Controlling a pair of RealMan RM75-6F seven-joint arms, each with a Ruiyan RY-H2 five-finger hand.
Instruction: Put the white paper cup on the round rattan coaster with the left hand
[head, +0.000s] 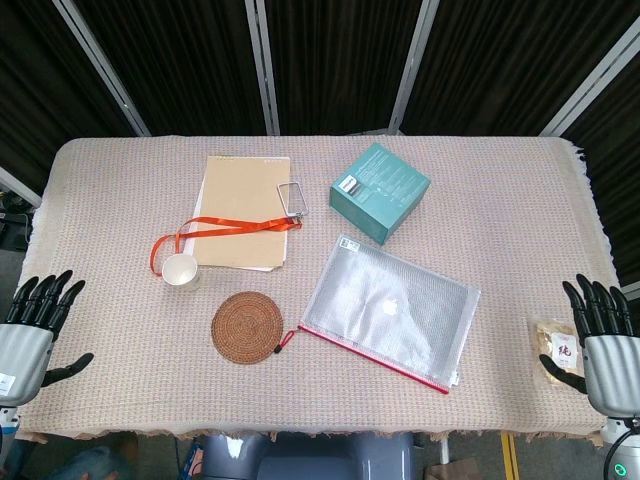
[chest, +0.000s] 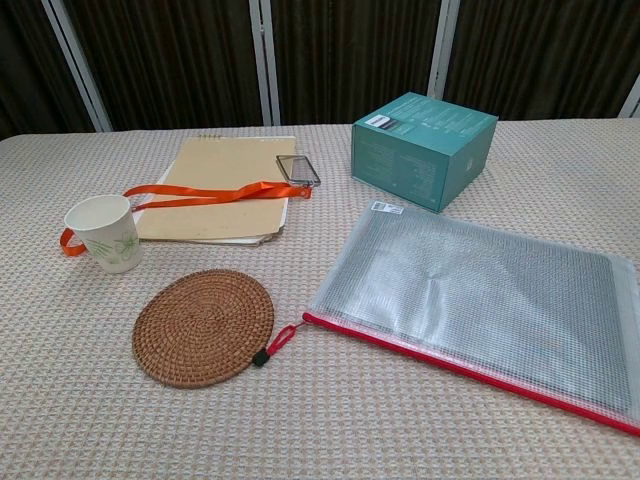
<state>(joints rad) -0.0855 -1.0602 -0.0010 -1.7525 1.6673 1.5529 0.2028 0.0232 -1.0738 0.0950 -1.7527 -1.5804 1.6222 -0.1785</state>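
The white paper cup (head: 182, 272) (chest: 104, 233) stands upright on the table cloth, left of centre, with a faint green print on its side. Just to its right and nearer me lies the round rattan coaster (head: 246, 327) (chest: 204, 325), bare. My left hand (head: 32, 325) hovers open at the table's left front corner, fingers spread, well left of the cup. At the right front edge my right hand (head: 603, 335) is open too, holding nothing. Neither hand shows in the chest view.
An orange lanyard (head: 226, 229) (chest: 205, 195) trails from behind the cup across a tan notebook (head: 244, 212) (chest: 223, 200). A clear zip pouch (head: 388, 310) (chest: 480, 300) lies right of the coaster, a teal box (head: 380, 191) (chest: 423, 148) behind it. A snack packet (head: 557, 350) sits by my right hand.
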